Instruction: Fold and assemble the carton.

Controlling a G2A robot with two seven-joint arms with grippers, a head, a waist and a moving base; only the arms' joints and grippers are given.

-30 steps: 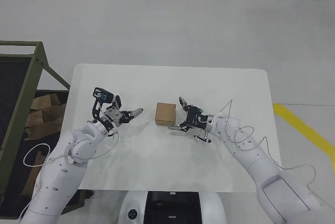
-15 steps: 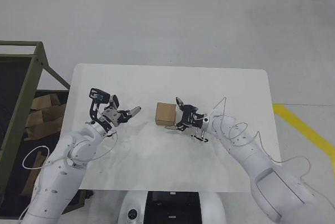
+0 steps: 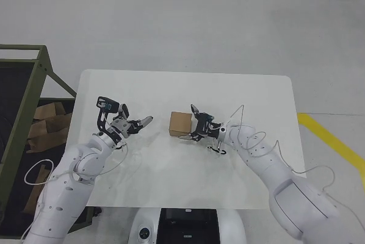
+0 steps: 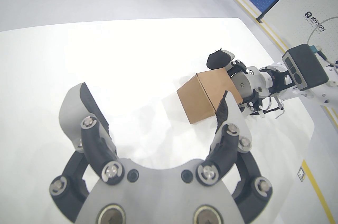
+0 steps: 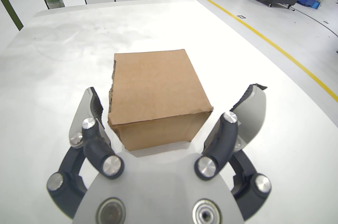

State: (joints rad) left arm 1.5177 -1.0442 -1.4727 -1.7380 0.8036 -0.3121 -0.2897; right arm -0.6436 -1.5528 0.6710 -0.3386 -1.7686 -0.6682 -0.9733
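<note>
A white table (image 3: pixel 170 177) is seen beneath both sets of fingers. A green metal rack (image 3: pixel 24 61) stands off the table's edge, to the left of the left gripper (image 3: pixel 135 114), and flat pieces of brown cardboard (image 3: pixel 48 122) lie on it.

The carton (image 3: pixel 180 123), a closed brown box, rests on the table between the spread fingers of the right gripper (image 3: pixel 190 124). In the right wrist view the carton (image 5: pixel 155 85) is framed by the right gripper (image 5: pixel 174 91), one finger (image 5: pixel 91 103) just beside a ragged side edge and the other standing a little apart from the opposite corner. Whether either finger touches the cardboard cannot be told.

The left gripper (image 4: pixel 153 91) is held above bare table (image 4: pixel 105 50), its fingers spread wide with nothing between them. The carton (image 4: pixel 200 98) lies well ahead of the left fingertips, apart from them.
</note>
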